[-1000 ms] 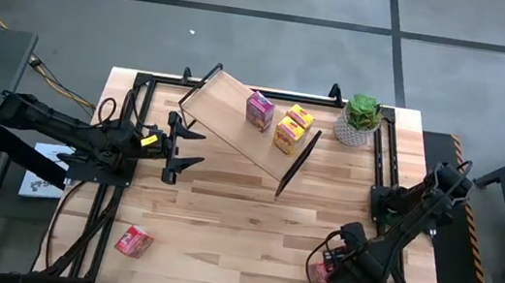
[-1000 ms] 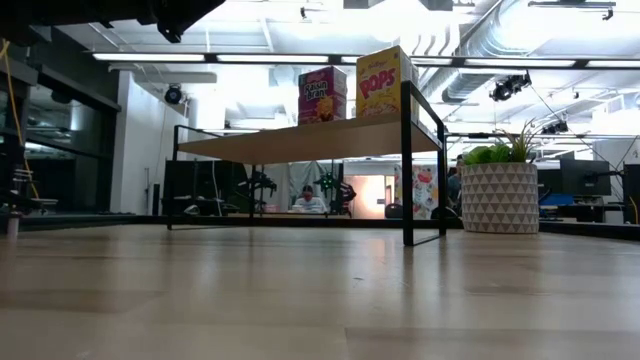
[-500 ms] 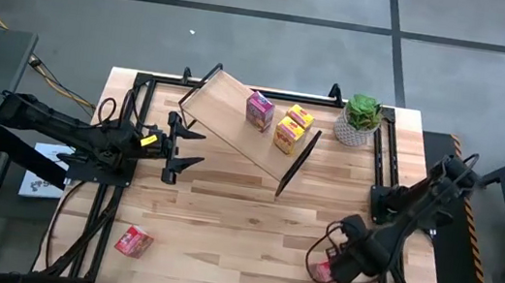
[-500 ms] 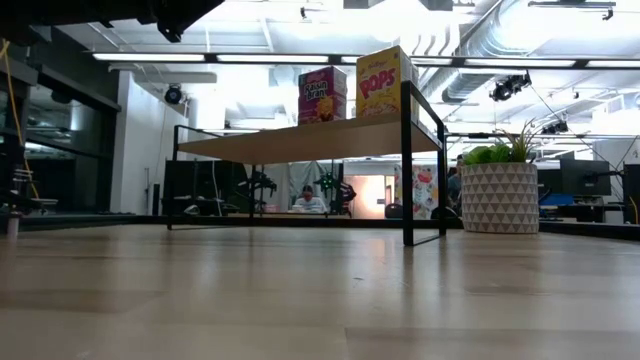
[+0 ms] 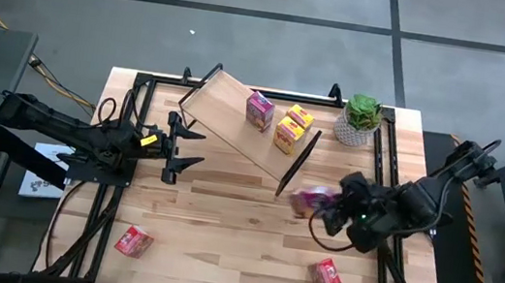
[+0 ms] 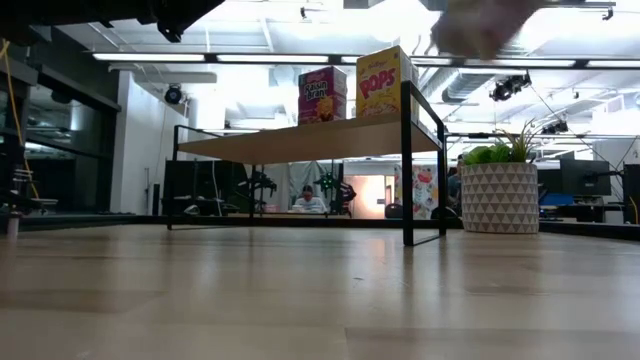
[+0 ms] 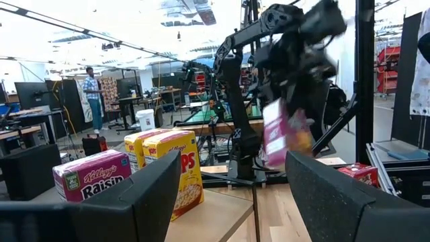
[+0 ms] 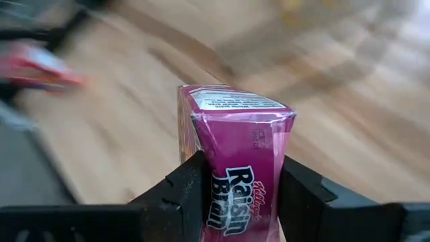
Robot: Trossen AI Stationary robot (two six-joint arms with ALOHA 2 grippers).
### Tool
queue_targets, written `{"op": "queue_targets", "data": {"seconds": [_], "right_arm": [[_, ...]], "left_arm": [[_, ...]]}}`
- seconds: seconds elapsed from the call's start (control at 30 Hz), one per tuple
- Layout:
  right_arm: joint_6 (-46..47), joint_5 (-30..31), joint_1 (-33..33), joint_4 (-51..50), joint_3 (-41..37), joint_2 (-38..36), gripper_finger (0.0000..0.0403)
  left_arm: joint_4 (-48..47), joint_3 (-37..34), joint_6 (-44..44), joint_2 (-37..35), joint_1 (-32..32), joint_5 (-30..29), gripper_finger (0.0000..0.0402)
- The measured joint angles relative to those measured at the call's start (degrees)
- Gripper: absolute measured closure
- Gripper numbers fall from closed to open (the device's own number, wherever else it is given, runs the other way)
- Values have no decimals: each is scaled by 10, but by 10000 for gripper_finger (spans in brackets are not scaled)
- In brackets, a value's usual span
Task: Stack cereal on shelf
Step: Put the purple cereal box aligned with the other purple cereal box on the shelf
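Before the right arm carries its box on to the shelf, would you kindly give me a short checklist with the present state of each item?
1. Grip: the right end effector is shut on the pink Raisin Bran box, a finger on each side. Ok.
2. Box off the table: held high in the low view. Ok.
3. Free room on the shelf: bare plank on the side away from the potted plant. Ok.
4. Boxes already on the shelf, a pink box and two yellow boxes: upright. Ok.
5. Left end effector: open, beside the shelf, apart from it. Ok.
6. Box square in the fingers: cannot tell.
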Motion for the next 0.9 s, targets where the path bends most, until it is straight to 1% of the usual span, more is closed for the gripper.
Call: {"op": "queue_targets", "data": {"seconds": [0.07, 0.13, 0.27, 0.33, 0.37, 0.43, 0.53, 0.77, 0.9], "right_arm": [[-111, 13, -17, 92, 6, 2, 262], [-223, 10, -41, 204, 7, 5, 262], [-414, -37, -105, 391, 7, 14, 263], [-482, -62, -142, 445, 7, 17, 263], [-507, -72, -162, 450, 12, 20, 263], [-543, -73, -200, 428, 37, 31, 263], [-574, -58, -249, 355, 95, 64, 263], [-578, -51, -318, 116, 295, 212, 263], [-574, -46, -342, 23, 379, 292, 263]], "left_arm": [[0, 0, -4, 0, 0, 0, 142], [0, 0, -5, 0, 0, 0, 142], [4, 0, -5, 0, 0, 0, 142], [9, 0, -5, 0, 0, 0, 142], [9, 0, -5, 0, 0, 0, 142], [9, 0, -5, 0, 0, 0, 142], [9, 0, -5, 0, 0, 0, 142], [9, 0, 5, 0, 0, 0, 142], [9, 0, -1, 0, 0, 0, 142]]}}
